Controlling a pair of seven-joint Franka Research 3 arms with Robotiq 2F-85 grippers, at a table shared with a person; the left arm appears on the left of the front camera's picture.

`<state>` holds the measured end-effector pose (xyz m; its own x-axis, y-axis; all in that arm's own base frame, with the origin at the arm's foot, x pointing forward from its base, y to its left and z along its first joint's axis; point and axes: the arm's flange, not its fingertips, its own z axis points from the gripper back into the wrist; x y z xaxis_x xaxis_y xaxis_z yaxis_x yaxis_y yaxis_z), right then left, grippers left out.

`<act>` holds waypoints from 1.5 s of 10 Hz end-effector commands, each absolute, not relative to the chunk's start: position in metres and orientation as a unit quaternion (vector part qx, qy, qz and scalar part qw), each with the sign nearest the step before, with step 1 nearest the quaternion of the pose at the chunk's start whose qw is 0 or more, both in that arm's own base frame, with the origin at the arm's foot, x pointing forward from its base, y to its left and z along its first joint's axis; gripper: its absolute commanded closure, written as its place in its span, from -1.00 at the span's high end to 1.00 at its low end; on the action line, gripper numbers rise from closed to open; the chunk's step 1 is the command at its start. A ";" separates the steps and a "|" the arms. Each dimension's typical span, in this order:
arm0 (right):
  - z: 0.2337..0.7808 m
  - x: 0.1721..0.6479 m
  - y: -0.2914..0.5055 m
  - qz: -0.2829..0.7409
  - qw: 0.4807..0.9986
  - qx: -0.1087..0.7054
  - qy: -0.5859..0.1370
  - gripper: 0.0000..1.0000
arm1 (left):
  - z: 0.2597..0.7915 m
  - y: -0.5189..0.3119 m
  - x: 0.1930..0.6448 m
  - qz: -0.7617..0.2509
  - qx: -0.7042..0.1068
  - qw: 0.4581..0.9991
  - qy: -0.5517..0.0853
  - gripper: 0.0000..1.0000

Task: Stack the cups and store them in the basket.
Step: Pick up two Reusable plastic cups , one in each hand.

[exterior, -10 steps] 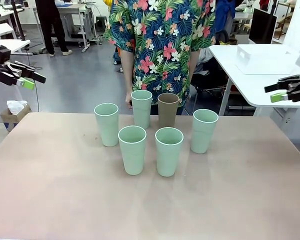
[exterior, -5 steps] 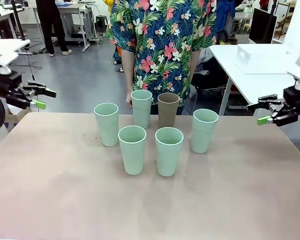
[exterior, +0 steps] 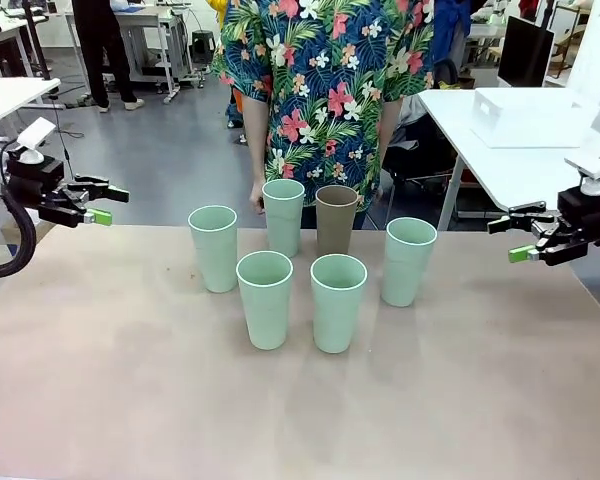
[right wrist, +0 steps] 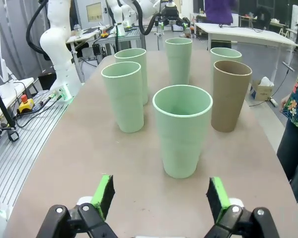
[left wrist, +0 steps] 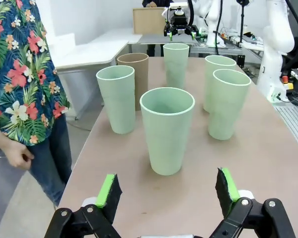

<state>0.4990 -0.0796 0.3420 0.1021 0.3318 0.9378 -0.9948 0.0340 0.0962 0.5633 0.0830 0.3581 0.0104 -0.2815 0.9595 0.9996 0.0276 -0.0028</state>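
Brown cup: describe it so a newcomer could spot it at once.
On the tan table, look to the far edge, where a person in a floral shirt stands. The brown cup stands upright just before them. It alone is brown; the five other cups are mint green.

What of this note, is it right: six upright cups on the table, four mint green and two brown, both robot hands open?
No. The front view shows five mint green cups and one brown cup; the rest holds, left hand and right hand open.
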 end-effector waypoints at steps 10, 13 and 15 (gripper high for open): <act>0.278 0.515 -0.038 0.468 0.597 0.462 -0.460 1.00 | 0.275 0.043 0.593 -0.536 -0.473 0.512 -0.477 1.00; 0.266 0.518 -0.020 0.460 0.603 0.464 -0.458 1.00 | 0.258 0.023 0.595 -0.530 -0.478 0.506 -0.483 1.00; 0.259 0.520 -0.013 0.464 0.593 0.471 -0.460 1.00 | 0.251 0.012 0.601 -0.524 -0.487 0.504 -0.485 1.00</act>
